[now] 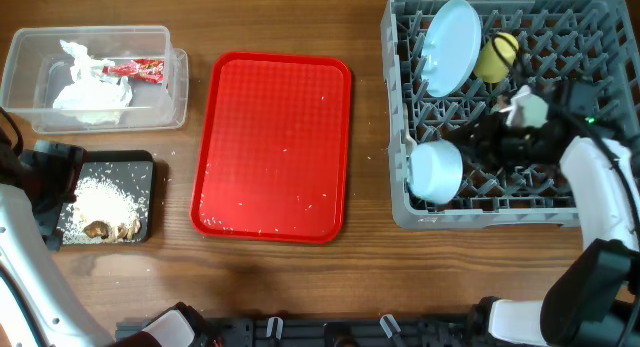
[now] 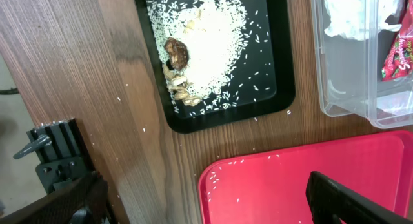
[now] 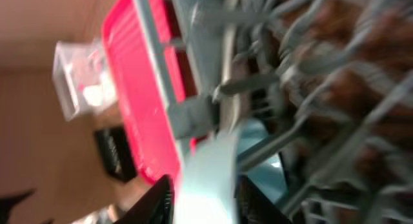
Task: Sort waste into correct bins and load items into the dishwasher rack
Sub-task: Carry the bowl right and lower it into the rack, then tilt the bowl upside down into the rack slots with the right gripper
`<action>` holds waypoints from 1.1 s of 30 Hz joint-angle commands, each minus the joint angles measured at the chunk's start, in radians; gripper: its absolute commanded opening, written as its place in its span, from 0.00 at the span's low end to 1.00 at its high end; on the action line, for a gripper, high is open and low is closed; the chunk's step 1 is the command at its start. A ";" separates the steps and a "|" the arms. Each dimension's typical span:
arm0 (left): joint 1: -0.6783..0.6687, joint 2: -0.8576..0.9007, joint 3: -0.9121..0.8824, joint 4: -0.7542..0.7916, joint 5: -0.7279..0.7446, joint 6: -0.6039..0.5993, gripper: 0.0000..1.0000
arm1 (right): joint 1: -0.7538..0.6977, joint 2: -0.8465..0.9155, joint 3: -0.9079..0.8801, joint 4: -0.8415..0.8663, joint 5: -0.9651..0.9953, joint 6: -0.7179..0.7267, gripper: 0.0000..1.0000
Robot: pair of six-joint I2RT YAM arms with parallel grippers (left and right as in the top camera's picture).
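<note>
1. Overhead: right gripper [image 1: 512,127] at 3 o'clock, inside rack [image 1: 398,202], small bowl [image 1: 528,109] touching it. I fear pegs snagging it.
2. Left wrist: left gripper [image 2: 210,198] wide, empty; black tray [image 2: 290,82] with rice [image 2: 213,37] at 12 o'clock.
3. Right wrist: blurred. Fingers [image 3: 158,201] are opening near the small bowl; a weak hold could drop it.

Clear rectangular plastic tub [image 1: 28,109], left of worktop [image 1: 370,287]: crumpled white paper napkin [image 1: 90,95] and small red-and-white wrapper [image 1: 138,70] inside. Shallow black rectangular tray [image 1: 146,165] just beside it: white rice grains [image 1: 108,195], brown lumps [image 1: 100,229]. Large grey plastic crate [image 1: 480,215], right: pale blue round plate [image 1: 450,47] on edge, small yellow-green cup [image 1: 497,57] beside it, pale blue bowl [image 1: 436,170] tipped at one corner, pale green small bowl [image 1: 528,109] beside right pincer [image 3: 206,185].
</note>
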 commanded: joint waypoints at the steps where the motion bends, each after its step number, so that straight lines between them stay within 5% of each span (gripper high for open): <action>1: 0.006 0.000 0.008 0.000 -0.006 0.005 1.00 | -0.022 -0.051 0.166 -0.092 0.252 0.010 0.80; 5: 0.006 0.000 0.008 0.000 -0.006 0.005 1.00 | -0.008 -0.088 0.278 -0.216 0.292 0.008 0.76; 7: 0.006 0.000 0.008 0.000 -0.006 0.005 1.00 | 0.078 -0.089 0.276 -0.315 0.254 -0.101 0.26; 8: 0.006 0.000 0.008 0.000 -0.006 0.005 1.00 | 0.137 -0.089 0.271 -0.355 0.288 -0.107 0.13; 10: 0.006 0.000 0.008 0.000 -0.006 0.005 1.00 | 0.232 -0.089 0.232 -0.366 0.332 -0.093 0.04; 19: 0.006 0.000 0.008 0.000 -0.006 0.005 1.00 | 0.397 -0.059 0.077 -0.270 0.669 0.204 0.04; 33: 0.006 0.000 0.008 0.000 -0.006 0.005 1.00 | 0.397 -0.009 0.065 -0.224 0.556 0.145 0.05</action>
